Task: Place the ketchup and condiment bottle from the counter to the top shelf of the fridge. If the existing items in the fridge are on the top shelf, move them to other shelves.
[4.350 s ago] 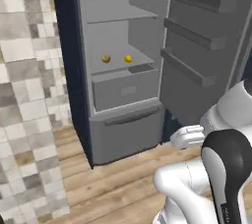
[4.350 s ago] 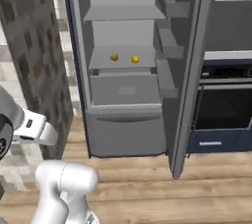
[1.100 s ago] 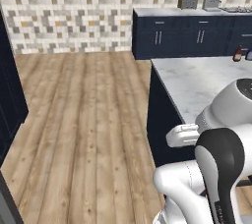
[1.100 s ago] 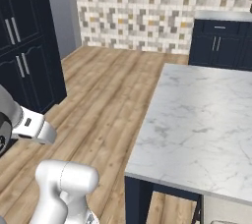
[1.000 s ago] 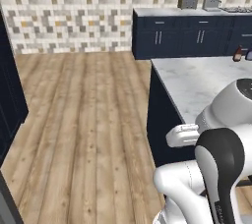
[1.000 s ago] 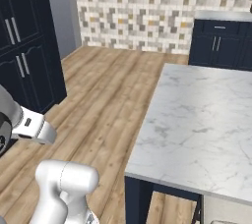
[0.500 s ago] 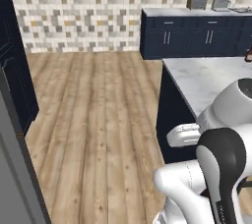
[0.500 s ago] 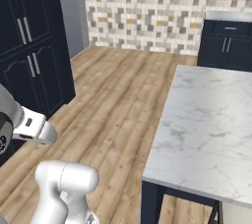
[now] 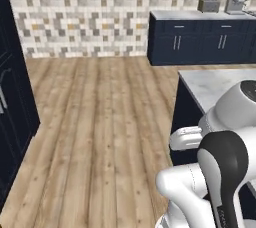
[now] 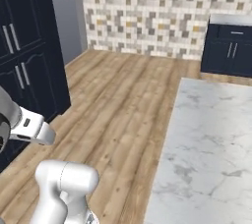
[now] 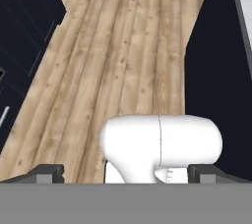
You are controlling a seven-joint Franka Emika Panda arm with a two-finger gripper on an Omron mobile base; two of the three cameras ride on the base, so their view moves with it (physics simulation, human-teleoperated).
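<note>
— Claw status?
— Gripper (image 11: 126, 171) spread wide apart, empty, over plank floor (image 11: 113, 46).
— Ketchup, condiment bottle?
— Cannot tell. Marble counter (image 10: 206, 139) at three o'clock, navy cabinets (image 9: 200, 42) with toaster (image 9: 209, 5) at one o'clock.

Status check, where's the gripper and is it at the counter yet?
Gripper open, holding nothing, pointed at wood floor. Marble counter alongside on the right. Floor ahead open.
</note>
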